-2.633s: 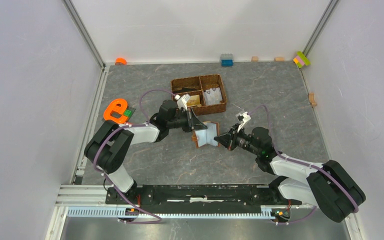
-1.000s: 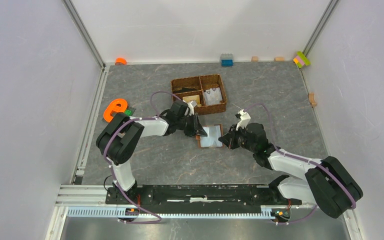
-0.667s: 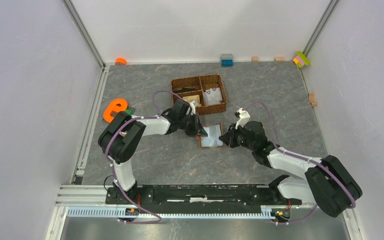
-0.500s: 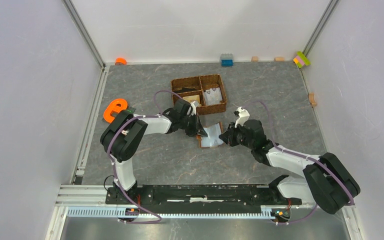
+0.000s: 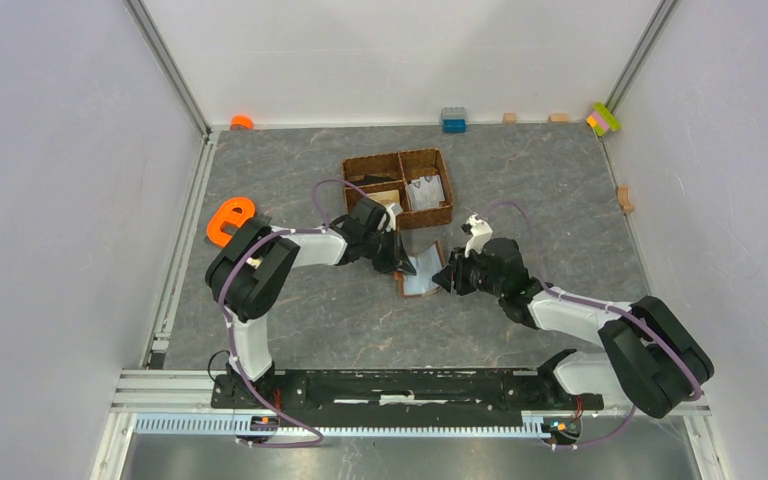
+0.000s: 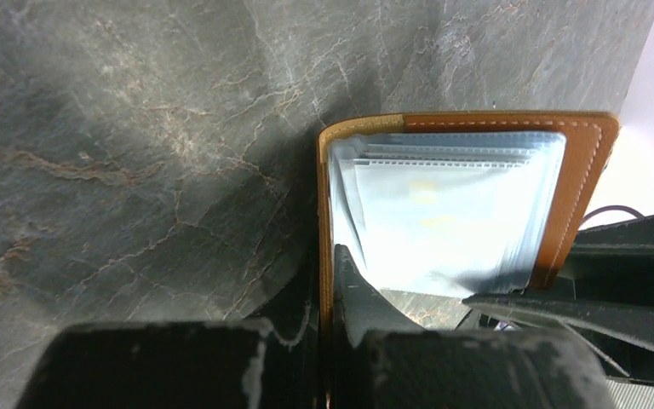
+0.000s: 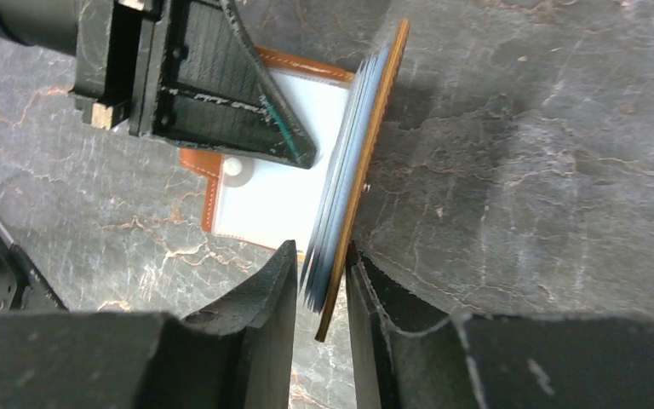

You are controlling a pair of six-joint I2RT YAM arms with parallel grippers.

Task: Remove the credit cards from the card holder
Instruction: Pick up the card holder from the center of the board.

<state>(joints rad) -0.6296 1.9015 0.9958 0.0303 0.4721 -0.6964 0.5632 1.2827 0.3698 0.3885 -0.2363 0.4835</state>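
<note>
The grey marbled table (image 5: 310, 300) stands between white walls. I count two arms, one card holder (image 5: 417, 279) and one woven basket (image 5: 398, 158). In the basket I see one gold-tan card (image 5: 386, 198) and some pale cards (image 5: 423, 192); how many pale ones, I cannot tell. The card holder lies open on the table just in front of the basket, between both grippers. The left gripper (image 6: 327, 281) is clamped on its brown left edge. The right gripper (image 7: 319, 281) has its jaws apart around the raised right flap. One second ago the holder already lay open; now the right gripper has come lower.
</note>
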